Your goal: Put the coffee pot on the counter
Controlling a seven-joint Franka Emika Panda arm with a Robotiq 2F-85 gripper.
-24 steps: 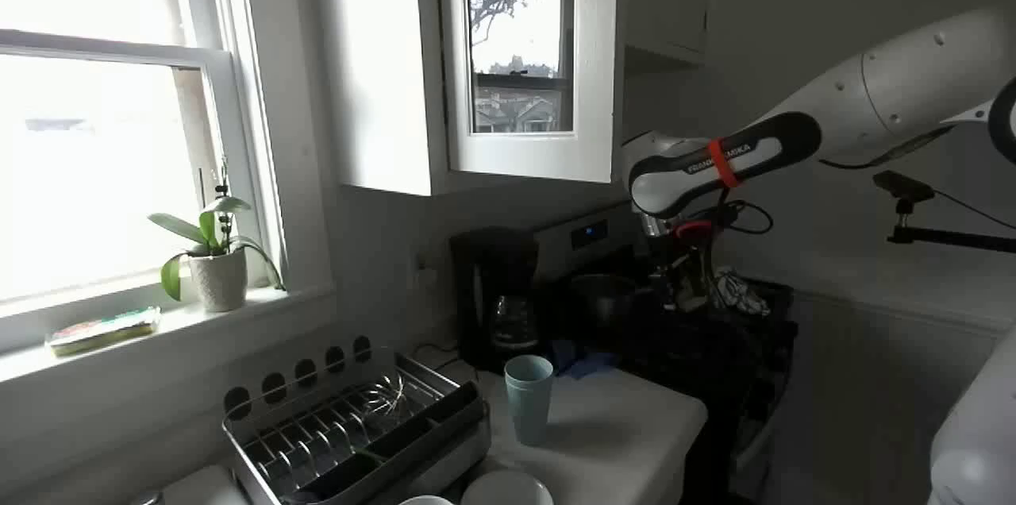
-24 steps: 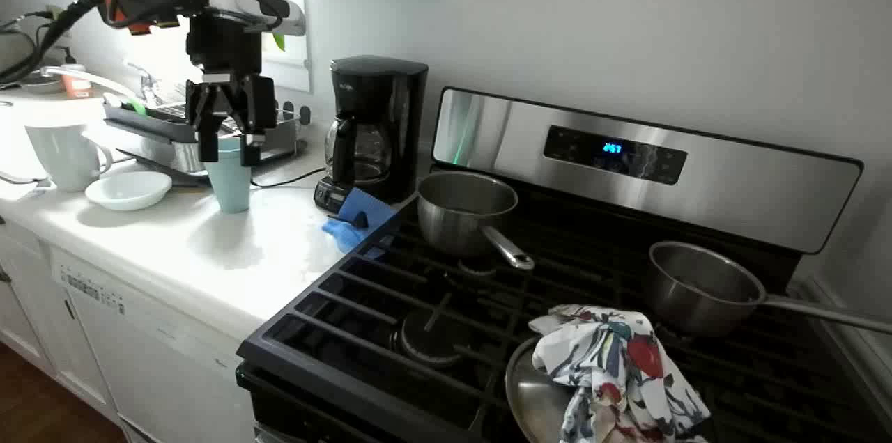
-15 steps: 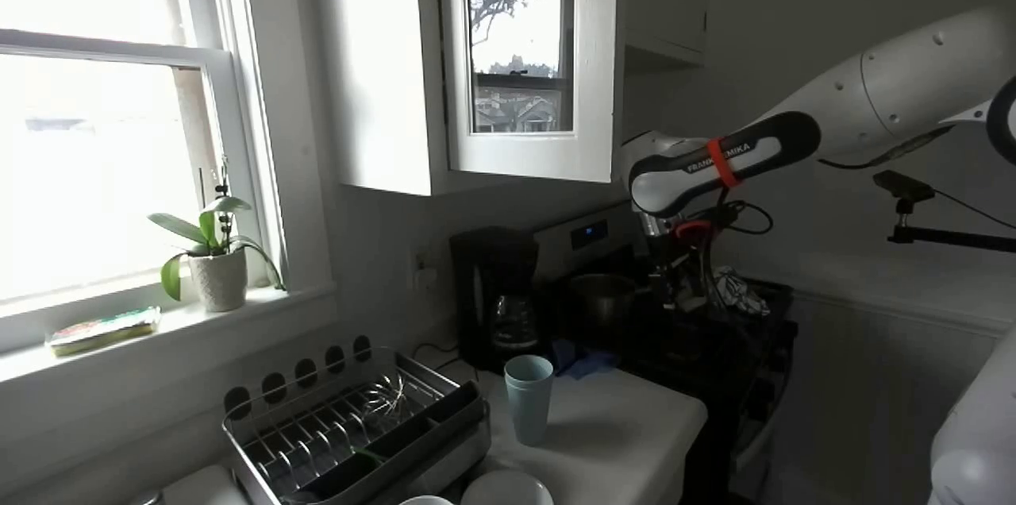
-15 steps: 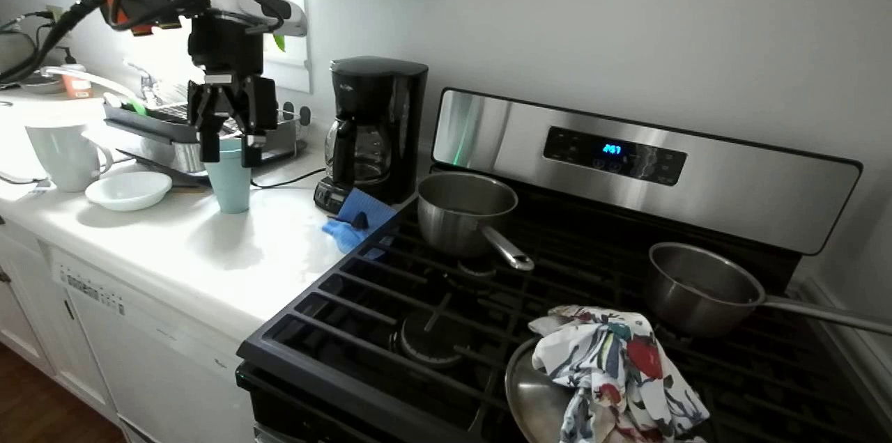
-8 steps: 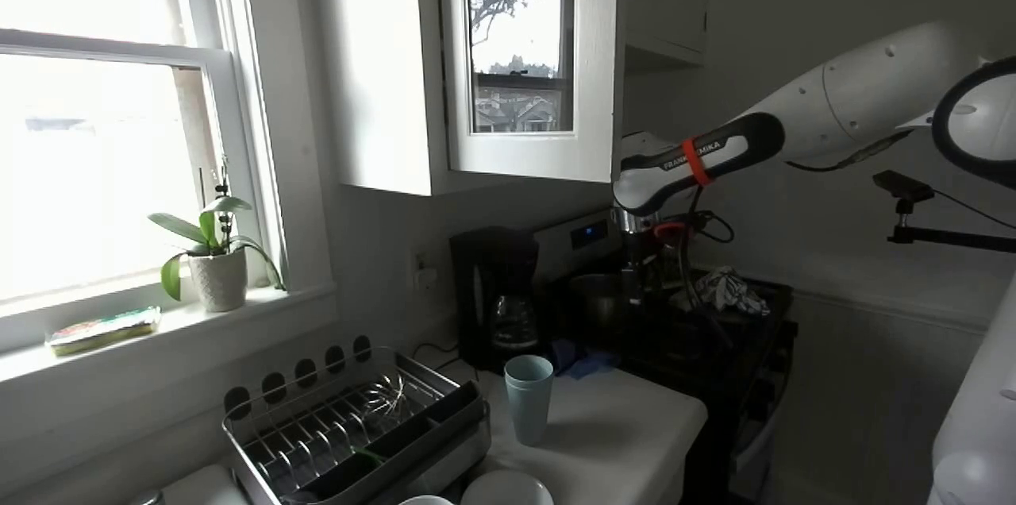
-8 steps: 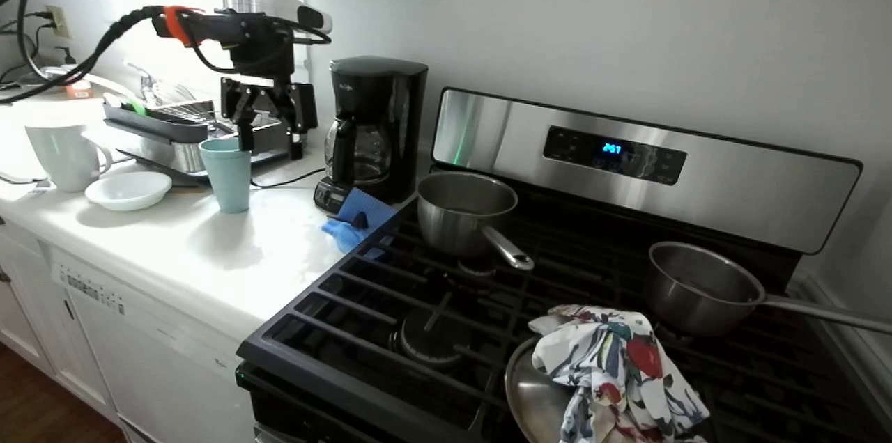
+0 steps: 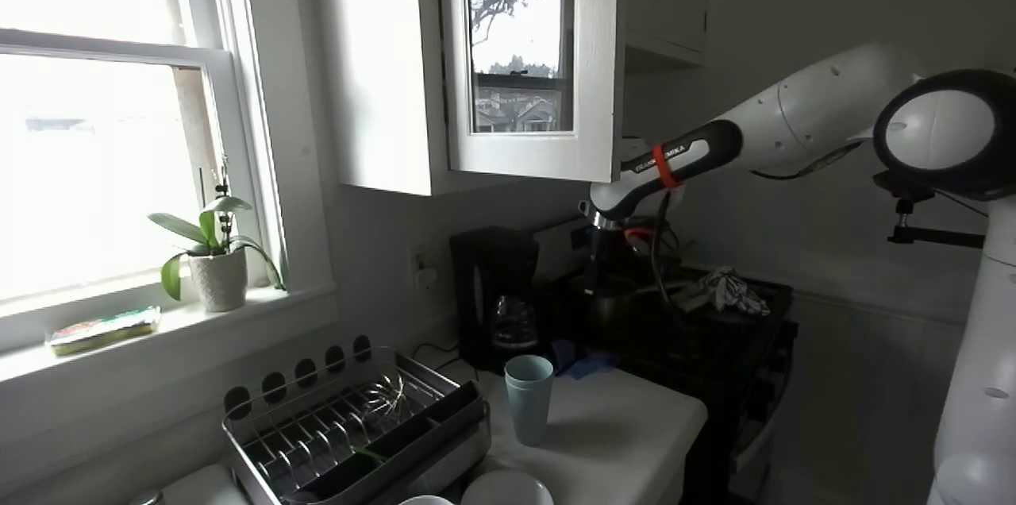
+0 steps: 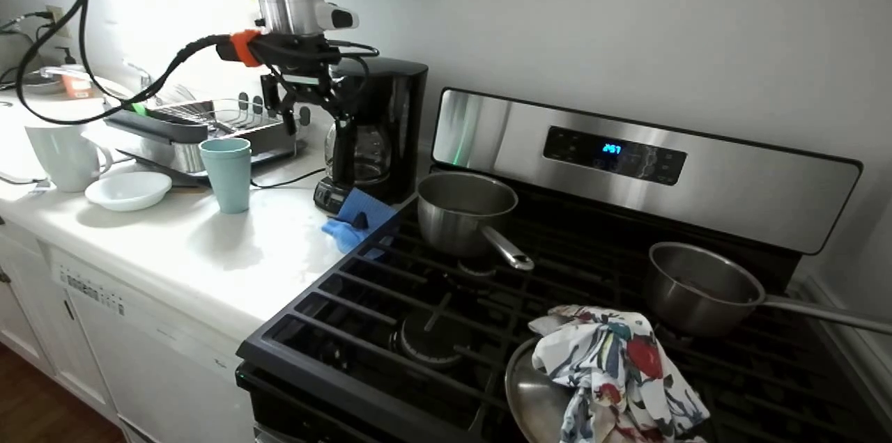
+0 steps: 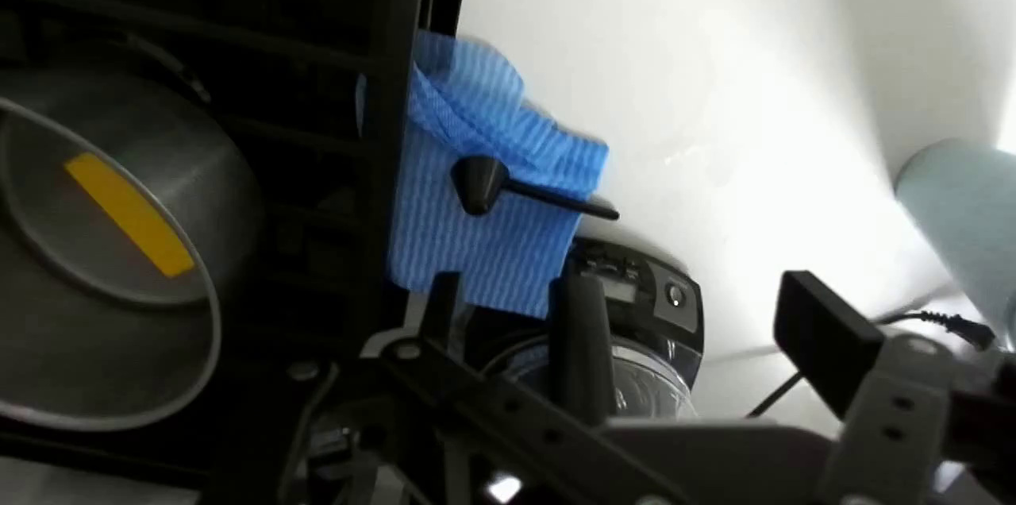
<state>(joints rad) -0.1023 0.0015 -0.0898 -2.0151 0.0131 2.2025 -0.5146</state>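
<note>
The coffee pot is a rounded glass carafe with a black handle. It sits inside the black coffee machine and also shows in an exterior view. In the wrist view its glass is partly hidden by the gripper, and its dark handle appears between the fingers. My gripper is open and empty, in front of the machine at about the height of the handle's top. It is dark in an exterior view. Whether a finger touches the handle, I cannot tell. The white counter lies below.
The coffee machine stands at the back beside the stove. A blue cloth with a black scoop lies before it. A pale blue cup and dish rack are nearby. A steel pot sits on the stove.
After staying nearly still, the arm has moved toward the coffee machine over the last second or so. The gripper has turned and now overlaps the machine's front in an exterior view. It stays open.
</note>
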